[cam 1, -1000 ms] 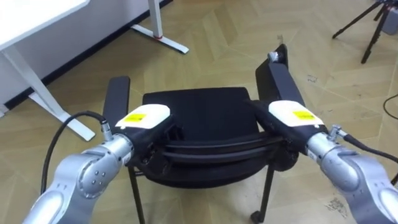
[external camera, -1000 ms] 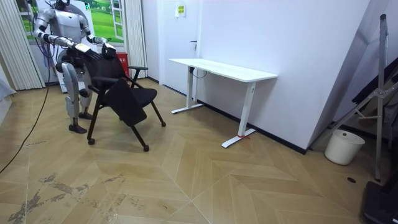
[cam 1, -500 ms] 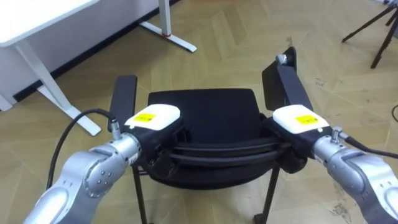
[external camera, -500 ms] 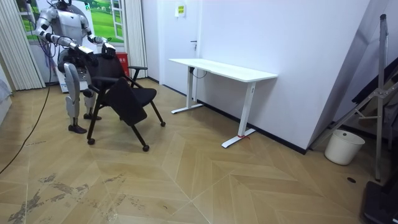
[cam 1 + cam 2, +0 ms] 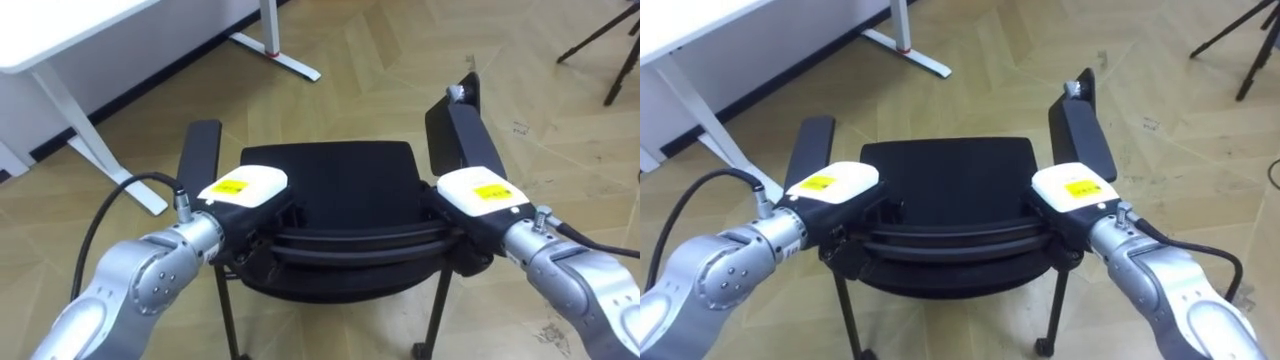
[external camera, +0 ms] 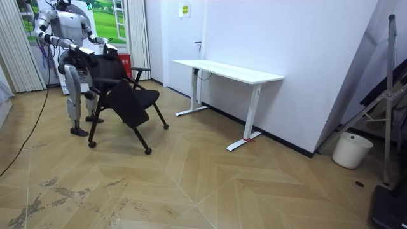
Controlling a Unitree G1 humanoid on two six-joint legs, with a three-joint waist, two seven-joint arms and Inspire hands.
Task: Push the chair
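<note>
A black chair (image 5: 330, 175) with two armrests stands right before me on the wooden floor, its seat pointing away. My left hand (image 5: 245, 192) lies on the left end of the backrest's top rail, its dark fingers curled down over the rail. On the rail's right end sits my right hand (image 5: 480, 195), fingers bent over it as well. In the room view I stand behind the chair (image 6: 127, 102) at the far left, near a window, both arms stretched onto the backrest.
A white desk (image 5: 60, 30) stands ahead to my left, its foot (image 5: 275, 52) reaching onto the floor beyond the chair. A dark tripod (image 5: 610, 50) stands at the far right. In the room view the desk (image 6: 229, 71) stands against the wall, with open parquet before it.
My right hand's fingers have bent down over the backrest rail. The view has shifted a little; the chair has barely moved in the room view. The left hand holds as before.
</note>
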